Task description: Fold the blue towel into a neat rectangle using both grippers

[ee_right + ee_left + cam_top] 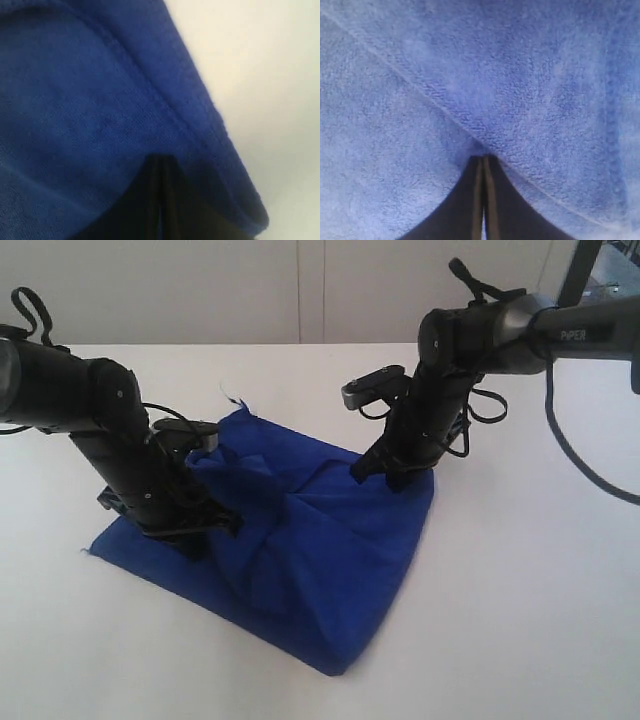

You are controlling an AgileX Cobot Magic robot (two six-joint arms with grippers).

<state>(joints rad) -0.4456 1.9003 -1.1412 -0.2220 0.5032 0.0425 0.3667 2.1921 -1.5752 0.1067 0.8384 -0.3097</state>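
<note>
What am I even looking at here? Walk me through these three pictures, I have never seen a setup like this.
This is a robot with two black jointed arms working at a white table. The wide picture is taken from a camera off the arms and shows the whole scene. The other two come from small cameras on each arm's wrist, looking down along the pincers. On the table lies a blue towel, rumpled and partly bunched up in the middle. The left gripper has its jaws closed together with towel fabric bunched at the tips, so it seems to pinch the cloth. The right gripper looks the same: jaws together, pressed into the towel near its edge, with bare table beside it.
</note>
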